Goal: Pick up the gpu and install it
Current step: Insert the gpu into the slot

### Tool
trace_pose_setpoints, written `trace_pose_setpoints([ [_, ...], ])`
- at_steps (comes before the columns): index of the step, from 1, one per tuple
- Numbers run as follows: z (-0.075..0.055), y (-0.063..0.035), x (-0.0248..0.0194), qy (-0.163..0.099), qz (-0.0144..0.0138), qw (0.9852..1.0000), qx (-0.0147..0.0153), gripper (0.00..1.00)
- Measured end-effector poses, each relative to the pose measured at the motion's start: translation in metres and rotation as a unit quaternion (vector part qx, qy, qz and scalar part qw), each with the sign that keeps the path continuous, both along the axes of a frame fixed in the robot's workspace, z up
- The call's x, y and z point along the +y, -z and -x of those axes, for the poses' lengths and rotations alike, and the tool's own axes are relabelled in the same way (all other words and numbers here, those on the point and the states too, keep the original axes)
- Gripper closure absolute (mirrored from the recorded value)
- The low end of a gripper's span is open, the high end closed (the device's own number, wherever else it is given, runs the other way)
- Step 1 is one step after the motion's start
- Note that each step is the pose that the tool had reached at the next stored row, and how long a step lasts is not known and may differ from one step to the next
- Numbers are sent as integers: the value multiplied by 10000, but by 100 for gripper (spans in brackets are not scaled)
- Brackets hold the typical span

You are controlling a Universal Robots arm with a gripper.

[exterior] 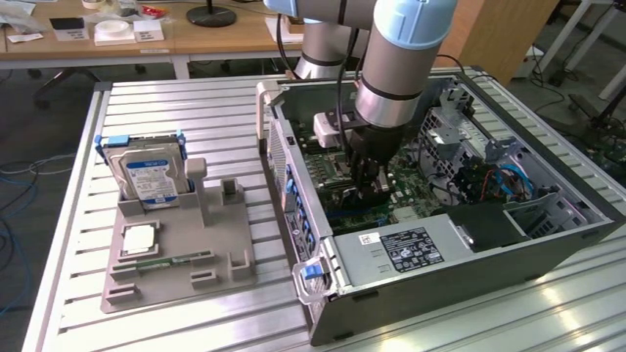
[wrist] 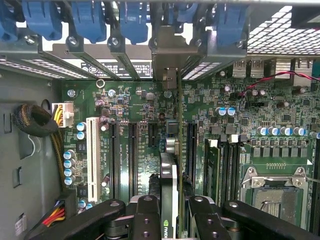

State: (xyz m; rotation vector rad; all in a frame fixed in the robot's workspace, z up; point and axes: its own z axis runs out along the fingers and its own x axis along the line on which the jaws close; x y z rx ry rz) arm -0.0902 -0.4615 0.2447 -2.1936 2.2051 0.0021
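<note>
Gently: with gripper [wrist: 170, 207] pinching gpu [wrist: 169, 172] edge-on, just above motherboard [wrist: 135, 107] inside case [exterior: 430, 293], hold upright, square to long slot [wrist: 191, 150], bracket end toward rear panel [wrist: 125, 67]; press straight down, evenly, without twisting, minding capacitors [wrist: 222, 111].

The counter [exterior: 196, 110] is lit evenly and softly from above, with white glare thrown on its corner at the exterior view's right. The computer case [exterior: 440, 293] interior is shaded. In the wrist view, the vent grille [wrist: 280, 35] is blown out white and the pincer [wrist: 170, 200] is rendered dark.
</note>
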Motion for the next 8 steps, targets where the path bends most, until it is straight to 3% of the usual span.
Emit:
trace_pose_setpoints([
  [8,5,0,0,3,2,10000,0,73],
])
